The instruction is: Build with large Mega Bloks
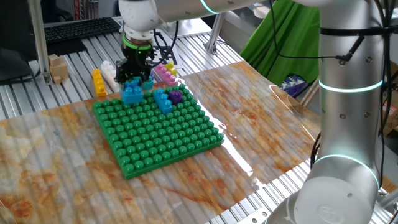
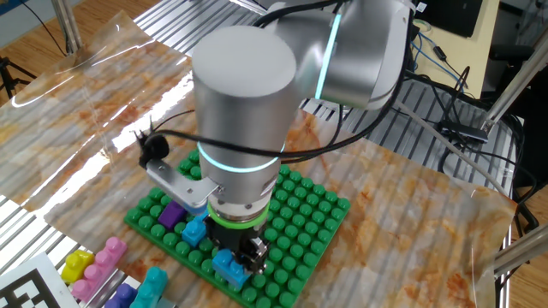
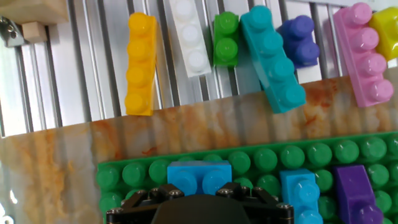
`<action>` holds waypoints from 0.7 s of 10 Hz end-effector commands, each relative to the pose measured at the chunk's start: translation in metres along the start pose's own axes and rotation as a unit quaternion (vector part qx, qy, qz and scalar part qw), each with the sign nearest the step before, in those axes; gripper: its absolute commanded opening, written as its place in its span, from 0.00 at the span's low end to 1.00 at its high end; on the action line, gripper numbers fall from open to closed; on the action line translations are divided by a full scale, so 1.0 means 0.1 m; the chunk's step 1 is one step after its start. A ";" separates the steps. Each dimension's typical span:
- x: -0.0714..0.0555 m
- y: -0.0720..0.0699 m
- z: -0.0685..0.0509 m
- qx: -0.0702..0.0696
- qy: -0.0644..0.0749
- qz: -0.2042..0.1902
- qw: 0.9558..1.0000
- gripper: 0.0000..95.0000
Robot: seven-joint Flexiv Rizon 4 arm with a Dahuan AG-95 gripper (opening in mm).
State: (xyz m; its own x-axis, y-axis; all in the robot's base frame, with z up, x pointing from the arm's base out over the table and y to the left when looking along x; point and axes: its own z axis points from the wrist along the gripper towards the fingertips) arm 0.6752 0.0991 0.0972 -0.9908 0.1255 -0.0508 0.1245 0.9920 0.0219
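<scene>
My gripper (image 1: 135,78) stands over the back left corner of the green baseplate (image 1: 161,137), open above a two-stud blue brick (image 1: 131,94) that sits on the plate. In the hand view the blue brick (image 3: 199,176) lies below the jaws of the gripper (image 3: 199,194); the fingertips are hidden. A second blue brick (image 3: 300,193) and a purple brick (image 3: 354,193) stand on the plate to the right. In the other fixed view the arm covers much of the plate (image 2: 317,214); the first blue brick (image 2: 227,267) shows below the gripper (image 2: 248,252).
Loose bricks lie on the slatted table behind the plate: yellow (image 3: 140,65), white (image 3: 191,40), green (image 3: 226,38), teal (image 3: 272,59), indigo (image 3: 300,40), pink (image 3: 364,56) and another yellow (image 3: 387,25). A wooden block (image 1: 58,67) stands far left.
</scene>
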 end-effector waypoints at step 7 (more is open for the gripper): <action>0.17 -0.21 0.07 -0.006 0.005 -0.017 1.000 0.00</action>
State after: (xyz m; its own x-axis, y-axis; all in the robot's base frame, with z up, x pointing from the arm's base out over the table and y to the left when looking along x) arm 0.6536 0.0801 0.0894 -0.9949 0.0902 -0.0443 0.0888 0.9955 0.0320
